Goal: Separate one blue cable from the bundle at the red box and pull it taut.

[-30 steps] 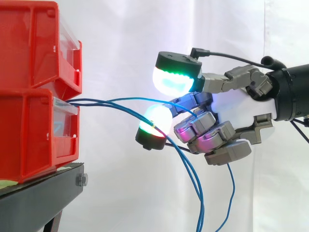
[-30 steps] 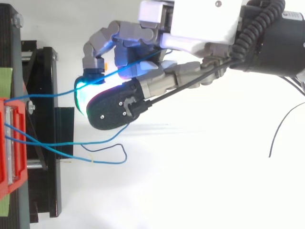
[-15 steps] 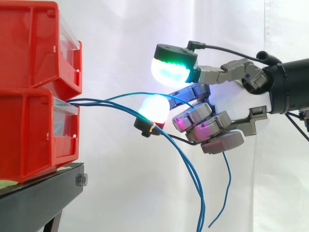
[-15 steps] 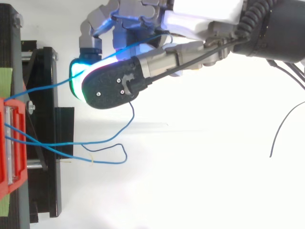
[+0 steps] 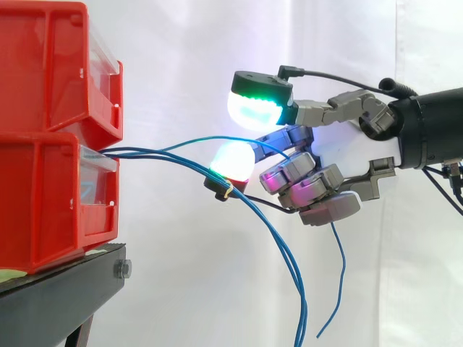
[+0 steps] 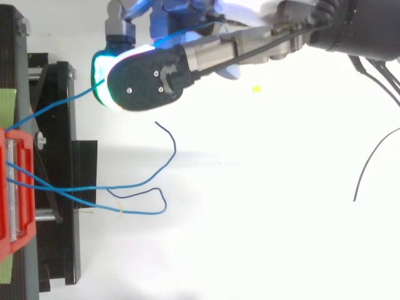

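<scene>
Hand (image 5: 347, 155) curls its fingers round one thin blue cable (image 6: 53, 107), which runs in a shallow arc from the lower red bin (image 5: 43, 202) on the black stand (image 5: 58, 296). The other blue cables (image 5: 278, 247) sag loose below.

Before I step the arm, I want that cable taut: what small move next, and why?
Probably draw the hand a little away from the red box: its fingers curl round one blue cable, which bows between box and hand; the other cables hang loose.
</scene>
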`<state>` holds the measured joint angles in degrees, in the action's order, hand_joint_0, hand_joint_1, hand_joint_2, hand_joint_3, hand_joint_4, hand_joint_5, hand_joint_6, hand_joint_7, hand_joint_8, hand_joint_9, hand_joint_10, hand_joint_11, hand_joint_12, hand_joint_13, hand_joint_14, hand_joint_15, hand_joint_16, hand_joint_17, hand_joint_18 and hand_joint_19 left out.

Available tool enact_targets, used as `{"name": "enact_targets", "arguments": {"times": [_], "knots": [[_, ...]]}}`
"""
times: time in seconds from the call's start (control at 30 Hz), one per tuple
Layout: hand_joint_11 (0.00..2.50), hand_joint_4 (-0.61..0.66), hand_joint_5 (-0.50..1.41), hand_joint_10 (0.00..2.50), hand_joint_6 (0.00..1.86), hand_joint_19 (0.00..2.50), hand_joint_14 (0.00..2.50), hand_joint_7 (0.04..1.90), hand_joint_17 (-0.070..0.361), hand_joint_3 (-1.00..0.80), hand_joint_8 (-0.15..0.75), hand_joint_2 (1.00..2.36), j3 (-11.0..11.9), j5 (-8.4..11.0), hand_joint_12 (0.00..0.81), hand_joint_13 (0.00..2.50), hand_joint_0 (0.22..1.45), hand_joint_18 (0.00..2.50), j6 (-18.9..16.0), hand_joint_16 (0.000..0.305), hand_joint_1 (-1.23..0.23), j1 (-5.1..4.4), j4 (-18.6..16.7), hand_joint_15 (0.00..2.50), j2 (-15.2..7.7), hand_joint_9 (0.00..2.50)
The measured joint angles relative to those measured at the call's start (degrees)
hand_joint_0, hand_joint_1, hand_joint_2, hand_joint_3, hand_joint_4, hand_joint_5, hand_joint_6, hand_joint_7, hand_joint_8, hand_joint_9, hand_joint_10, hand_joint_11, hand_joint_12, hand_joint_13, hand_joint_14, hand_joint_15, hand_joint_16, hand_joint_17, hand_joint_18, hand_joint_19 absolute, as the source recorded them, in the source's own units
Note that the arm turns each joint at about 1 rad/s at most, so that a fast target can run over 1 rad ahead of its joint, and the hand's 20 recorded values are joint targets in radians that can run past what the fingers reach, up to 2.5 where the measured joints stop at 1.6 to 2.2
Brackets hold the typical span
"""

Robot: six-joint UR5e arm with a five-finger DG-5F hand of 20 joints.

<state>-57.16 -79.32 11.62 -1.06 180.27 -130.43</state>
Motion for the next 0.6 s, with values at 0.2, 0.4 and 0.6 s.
{"name": "enact_targets", "arguments": {"times": [0.2,0.4,0.6], "knots": [[2.26,0.16,-0.23,2.50,0.84,1.43,2.50,0.92,0.113,-0.41,0.367,1.01,-2.1,0.04,0.502,0.85,0.60,1.32,0.7,0.050,-0.57,0.45,-1.8,1.89,0.0,0.25],[2.30,0.16,-0.23,2.50,0.85,1.43,2.50,0.93,0.113,-0.39,0.363,1.01,-3.3,0.05,0.499,0.85,0.61,1.33,0.8,0.050,-0.56,0.59,-4.2,1.88,0.0,0.25],[2.34,0.15,-0.23,2.50,0.88,1.45,2.50,0.92,0.114,-0.25,0.355,1.02,-2.9,0.14,0.506,0.85,0.61,1.33,0.8,0.051,-0.58,0.69,-4.4,1.88,0.0,0.25]]}}
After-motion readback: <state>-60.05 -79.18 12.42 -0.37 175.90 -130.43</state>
